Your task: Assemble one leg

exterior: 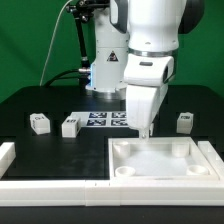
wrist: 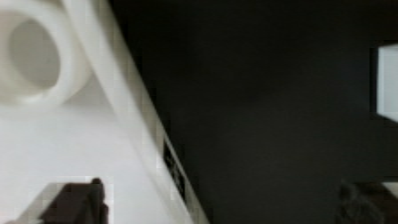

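Three small white legs with black-and-white tags stand on the black table: one (exterior: 38, 123) at the exterior view's left, one (exterior: 69, 126) beside it, one (exterior: 184, 121) at the right. The large white tray (exterior: 165, 172) with round corner sockets lies in front. My gripper (exterior: 147, 128) points down over the tray's back edge, between the legs and touching none. In the wrist view my gripper (wrist: 217, 205) is open and empty, one fingertip (wrist: 71, 205) over the tray (wrist: 63, 140) and the other over the dark table. A white block (wrist: 384, 80) is cut off by the frame edge.
The marker board (exterior: 104, 119) lies behind the tray near the robot's base. A white rail (exterior: 55, 185) runs along the table's front and turns up at the exterior view's left (exterior: 7, 155). A round socket (wrist: 36, 55) of the tray shows in the wrist view.
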Motion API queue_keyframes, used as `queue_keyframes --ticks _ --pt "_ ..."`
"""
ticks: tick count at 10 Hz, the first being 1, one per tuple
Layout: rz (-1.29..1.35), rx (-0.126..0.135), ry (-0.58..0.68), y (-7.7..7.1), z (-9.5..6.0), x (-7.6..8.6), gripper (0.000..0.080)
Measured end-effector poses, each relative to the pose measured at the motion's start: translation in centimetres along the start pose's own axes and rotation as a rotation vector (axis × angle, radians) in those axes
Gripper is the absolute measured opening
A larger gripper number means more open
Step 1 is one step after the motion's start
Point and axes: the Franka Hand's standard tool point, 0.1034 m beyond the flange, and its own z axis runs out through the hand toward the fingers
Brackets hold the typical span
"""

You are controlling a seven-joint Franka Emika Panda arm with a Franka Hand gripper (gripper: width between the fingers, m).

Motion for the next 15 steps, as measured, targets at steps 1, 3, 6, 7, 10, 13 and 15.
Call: queue_keyframes --ticks 1,3,6,7,10,13,15 --pt "0.168 -0.002 0.014 -0.6 0.0 -0.3 0.0649" --pt "0.414 0.0 0.012 -1.7 -0.3 -0.5 0.0649" --pt "0.783 0.033 0.03 -3.2 0.1 -0.2 0.0649" --pt "0.879 0.06 0.036 -3.7 0.3 -0.1 0.0649" --pt "1.095 0.075 0.036 -3.8 0.3 0.2 0.0649" --pt "1.25 0.091 0.034 -5.7 0.8 1.0 0.0649" --pt "1.307 0.1 0.034 -7.4 0.3 2.8 0.0649"
